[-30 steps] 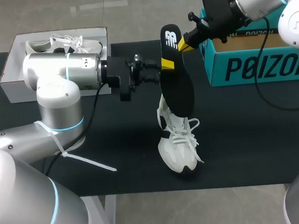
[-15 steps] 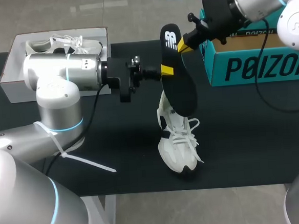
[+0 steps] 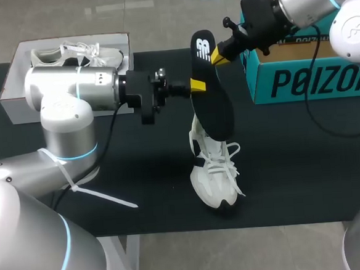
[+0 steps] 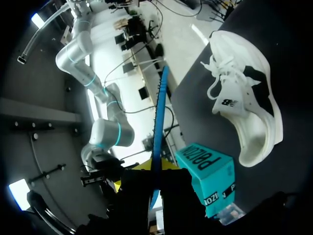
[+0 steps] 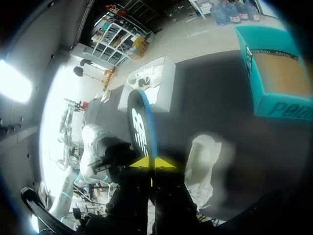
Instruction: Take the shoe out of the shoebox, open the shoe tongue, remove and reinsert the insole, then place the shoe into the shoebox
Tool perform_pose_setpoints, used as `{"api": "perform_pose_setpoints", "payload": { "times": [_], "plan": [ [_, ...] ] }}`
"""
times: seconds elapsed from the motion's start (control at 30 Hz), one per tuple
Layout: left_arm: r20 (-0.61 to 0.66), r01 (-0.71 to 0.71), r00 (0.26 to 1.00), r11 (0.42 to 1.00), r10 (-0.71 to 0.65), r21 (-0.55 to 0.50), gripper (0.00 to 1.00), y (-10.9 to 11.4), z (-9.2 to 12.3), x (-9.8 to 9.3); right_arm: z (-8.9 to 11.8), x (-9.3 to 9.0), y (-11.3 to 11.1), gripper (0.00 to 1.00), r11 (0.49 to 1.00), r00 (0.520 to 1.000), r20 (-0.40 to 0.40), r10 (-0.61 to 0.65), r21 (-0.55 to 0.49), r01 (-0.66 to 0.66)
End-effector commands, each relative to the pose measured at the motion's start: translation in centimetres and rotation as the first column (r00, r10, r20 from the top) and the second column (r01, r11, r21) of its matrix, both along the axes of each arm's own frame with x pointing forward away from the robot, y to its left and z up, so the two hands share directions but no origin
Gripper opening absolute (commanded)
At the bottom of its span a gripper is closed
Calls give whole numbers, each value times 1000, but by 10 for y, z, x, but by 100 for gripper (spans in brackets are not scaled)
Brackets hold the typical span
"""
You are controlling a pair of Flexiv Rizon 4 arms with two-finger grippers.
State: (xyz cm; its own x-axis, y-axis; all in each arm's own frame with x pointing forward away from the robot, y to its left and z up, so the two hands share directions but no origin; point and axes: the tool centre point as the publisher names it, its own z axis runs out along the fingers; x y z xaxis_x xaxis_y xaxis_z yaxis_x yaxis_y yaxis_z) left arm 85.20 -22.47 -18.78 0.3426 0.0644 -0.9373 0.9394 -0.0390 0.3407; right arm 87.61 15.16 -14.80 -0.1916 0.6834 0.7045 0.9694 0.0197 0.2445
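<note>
jaws of the right gripper (image 3: 215, 57) and left gripper (image 3: 195, 84) both clamp the insole (image 3: 215, 105), held upright over the shoe (image 3: 215, 173) on the table (image 3: 305, 163); best lower it toe-first into the opening, letting go only once seated.

Black table (image 3: 305, 163), white shoe (image 3: 215, 183), teal shoebox (image 3: 312, 81), white box (image 3: 18, 104)

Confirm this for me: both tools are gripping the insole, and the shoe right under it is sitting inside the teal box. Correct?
Not quite. The left tool and right tool do both grip the insole, but the shoe under it sits on the black table, not inside the teal box. The head view shows this.
</note>
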Motion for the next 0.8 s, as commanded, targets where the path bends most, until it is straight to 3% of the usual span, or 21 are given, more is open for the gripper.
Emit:
{"api": "perform_pose_setpoints", "payload": {
  "times": [0.03, 0.13, 0.17, 0.2, 0.53, 0.8],
  "plan": [
    [2, 0, 1000, 1000, 0, 2, 0, 1, 1, 0, -2, 1, 1, 0, 1000, 1000, 0, -3, 2, 3],
    [2, 1, 1000, 1000, -1, 5, 0, 1, 0, 0, -2, 2, 1, 2, 1000, 1000, -13, -8, -12, 8],
    [2, 1, 1000, 1000, -1, 5, 0, 1, 0, 0, -2, 2, 1, 45, 1000, 1000, -16, -10, -17, 10],
    [2, 1, 1000, 1000, -1, 6, 0, 1, 0, 0, -3, 2, 1, 100, 1000, 1000, -18, -13, -22, 12],
    [-10, 4, 1000, 1000, -4, 27, 0, 6, -3, 3, -5, -18, -29, 100, 994, 997, 21, -72, -74, 74],
    [-21, 5, 1000, 999, -4, 53, 0, 15, -10, 5, 16, -48, -54, 100, 991, 993, 102, -54, -117, 66]
  ]
}}
